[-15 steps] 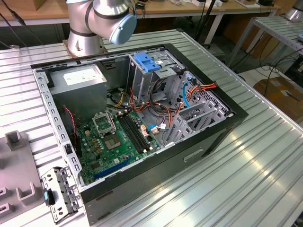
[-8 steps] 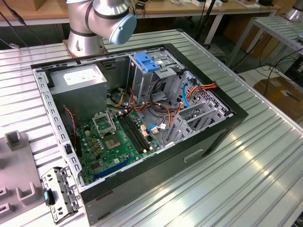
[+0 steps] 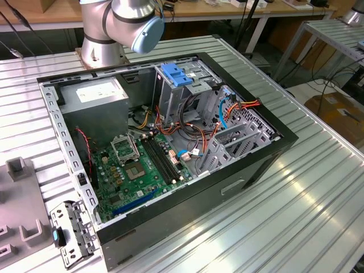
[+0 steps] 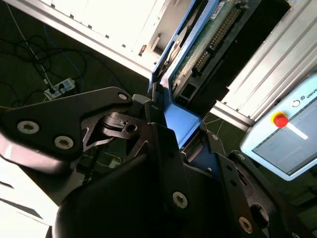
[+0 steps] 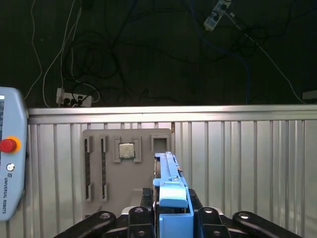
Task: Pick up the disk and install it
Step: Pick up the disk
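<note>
Within the end effector (image 5: 172,212), disk (image 5: 168,171) gripped edge-on, grey tray (image 5: 129,183) beyond

The disk (image 5: 173,196) has a bright blue frame and, in the second wrist view, a green board face; the gripper (image 5: 172,208) on it is black. The table (image 3: 296,216) is silver with ribbed stripes, and the case (image 3: 170,224) is black, with a green motherboard (image 3: 136,170) and orange cables (image 3: 199,133). The pendant (image 5: 10,163) is pale blue-grey with a red button (image 5: 7,145) on yellow.
</note>
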You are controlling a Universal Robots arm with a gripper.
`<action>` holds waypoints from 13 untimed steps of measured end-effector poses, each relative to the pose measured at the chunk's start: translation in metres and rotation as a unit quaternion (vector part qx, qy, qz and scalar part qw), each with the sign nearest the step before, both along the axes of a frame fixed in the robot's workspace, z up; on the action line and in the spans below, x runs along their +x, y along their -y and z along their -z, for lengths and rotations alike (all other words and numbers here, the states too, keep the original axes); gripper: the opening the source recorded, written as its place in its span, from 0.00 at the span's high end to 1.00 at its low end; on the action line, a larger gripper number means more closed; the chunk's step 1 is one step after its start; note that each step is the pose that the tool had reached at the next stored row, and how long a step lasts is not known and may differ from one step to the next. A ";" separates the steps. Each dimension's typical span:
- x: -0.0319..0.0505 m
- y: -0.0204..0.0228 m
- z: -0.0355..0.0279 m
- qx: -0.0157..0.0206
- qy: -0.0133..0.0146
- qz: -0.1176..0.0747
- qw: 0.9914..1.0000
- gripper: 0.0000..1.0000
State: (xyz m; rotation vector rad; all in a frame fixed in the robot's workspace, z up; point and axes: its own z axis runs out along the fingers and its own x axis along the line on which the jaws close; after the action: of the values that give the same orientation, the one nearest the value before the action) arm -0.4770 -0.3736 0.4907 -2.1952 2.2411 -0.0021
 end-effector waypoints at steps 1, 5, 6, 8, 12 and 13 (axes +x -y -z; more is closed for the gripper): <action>0.0000 0.0000 -0.0014 0.000 0.000 0.000 1.000 0.63; 0.0000 -0.0001 -0.0100 0.000 0.000 0.000 1.000 0.63; 0.0000 -0.0001 -0.0114 0.000 0.000 0.000 1.000 0.63; 0.0000 -0.0001 -0.0148 0.000 0.000 0.000 1.000 0.63; 0.0000 -0.0002 -0.0206 0.000 0.000 0.000 1.000 0.63; 0.0000 -0.0002 -0.0212 0.000 0.000 0.000 1.000 0.63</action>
State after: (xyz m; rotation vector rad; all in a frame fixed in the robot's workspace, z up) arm -0.4771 -0.3734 0.5118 -2.1956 2.2416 -0.0029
